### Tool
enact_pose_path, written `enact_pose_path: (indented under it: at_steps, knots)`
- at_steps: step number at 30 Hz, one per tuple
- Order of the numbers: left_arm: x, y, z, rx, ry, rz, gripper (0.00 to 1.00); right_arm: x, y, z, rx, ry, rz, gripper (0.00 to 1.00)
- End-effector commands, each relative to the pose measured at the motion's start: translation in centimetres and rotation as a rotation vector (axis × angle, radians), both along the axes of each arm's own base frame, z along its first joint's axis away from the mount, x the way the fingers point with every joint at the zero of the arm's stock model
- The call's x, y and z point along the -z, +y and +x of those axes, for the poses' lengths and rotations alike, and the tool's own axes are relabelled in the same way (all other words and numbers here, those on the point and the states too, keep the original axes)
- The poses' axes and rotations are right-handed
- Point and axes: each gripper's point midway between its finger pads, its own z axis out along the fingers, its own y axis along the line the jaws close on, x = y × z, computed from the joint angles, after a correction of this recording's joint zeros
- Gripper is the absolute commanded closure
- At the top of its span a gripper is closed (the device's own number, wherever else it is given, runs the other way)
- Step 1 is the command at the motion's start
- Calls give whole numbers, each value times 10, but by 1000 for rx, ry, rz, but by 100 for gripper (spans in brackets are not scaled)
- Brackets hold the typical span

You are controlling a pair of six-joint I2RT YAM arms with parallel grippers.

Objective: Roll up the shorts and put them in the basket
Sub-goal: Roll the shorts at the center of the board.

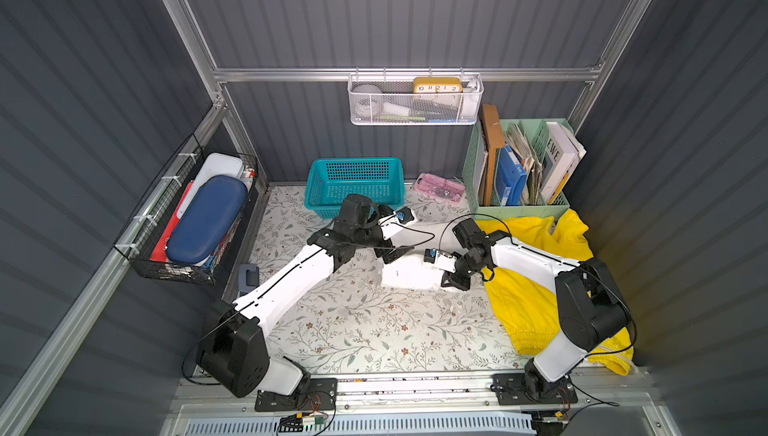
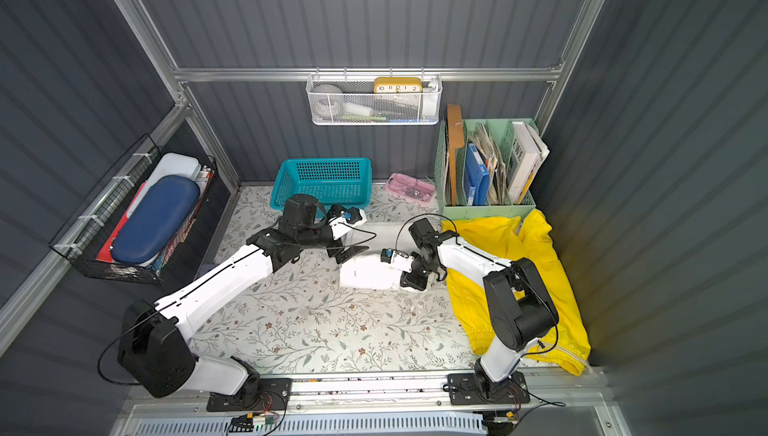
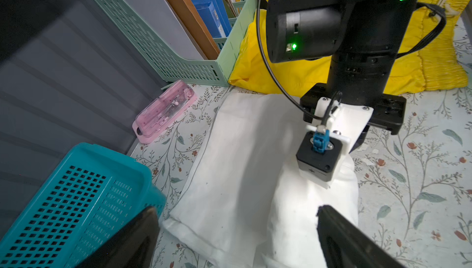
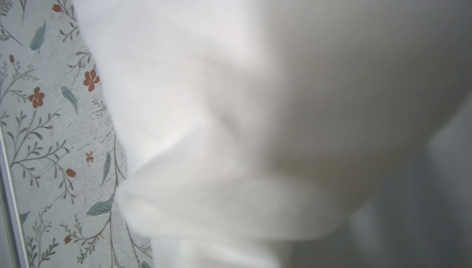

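The white shorts (image 1: 405, 277) lie half-rolled at centre frame, the yellow shorts (image 1: 519, 292) spread at right. Expect both to be light, limp and quick to unroll. Your left gripper (image 3: 236, 211) gapes wide over the roll; the right gripper (image 1: 453, 281) is clenched, apparently on its right end. Take the thick rolled edge.

Part-rolled shorts (image 1: 409, 277) lie on the table (image 1: 353, 330), spread shorts (image 1: 524, 301) right of them, basket (image 1: 354, 182) behind.

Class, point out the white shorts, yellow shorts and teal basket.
white shorts (image 1: 405, 278), in a top view, on the bundled middle.
yellow shorts (image 1: 523, 301), in a top view, on the flat cloth.
teal basket (image 1: 355, 160), in a top view, on its far rim.
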Motion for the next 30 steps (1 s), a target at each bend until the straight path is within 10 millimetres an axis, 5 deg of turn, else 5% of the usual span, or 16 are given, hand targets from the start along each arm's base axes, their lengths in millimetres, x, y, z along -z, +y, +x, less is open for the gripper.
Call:
enact_pose_path:
  at_steps: [1, 9, 18, 30]
  knots:
    - [4, 9, 10, -60, -57, 20, 0, -4, 0, -26, 67, 240, 6, 100]
    - [25, 2, -4, -30, -107, 76, 0, -16, 5, -21, 147, 425, 49, 100]
    - [75, -35, -42, 124, -99, 195, 0, -22, 8, -23, 187, 636, 86, 100]
    - [124, -55, -62, 228, 3, 261, 0, -15, 7, -25, 176, 675, 78, 100]
